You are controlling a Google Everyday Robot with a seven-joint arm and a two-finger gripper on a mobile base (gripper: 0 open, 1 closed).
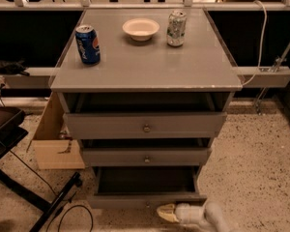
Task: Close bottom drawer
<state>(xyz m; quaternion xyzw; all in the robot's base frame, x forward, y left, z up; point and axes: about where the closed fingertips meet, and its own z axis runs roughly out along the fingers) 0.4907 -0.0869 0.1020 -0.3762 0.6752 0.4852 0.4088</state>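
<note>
The bottom drawer (146,200) of the grey cabinet (145,71) stands pulled out, its dark tray (147,179) open to view and its flat grey front low in the picture. My gripper (165,213) is at the bottom edge, just in front of and slightly right of the drawer front's middle, its pale tip pointing left and close to or touching the front. The drawer's knob is not clearly visible.
The top drawer (146,125) and middle drawer (146,156) are each slightly open. On the cabinet top stand a blue soda can (88,44), a white bowl (140,29) and a silver-green can (176,28). A cardboard box (53,139) and a black stand (19,178) are at left.
</note>
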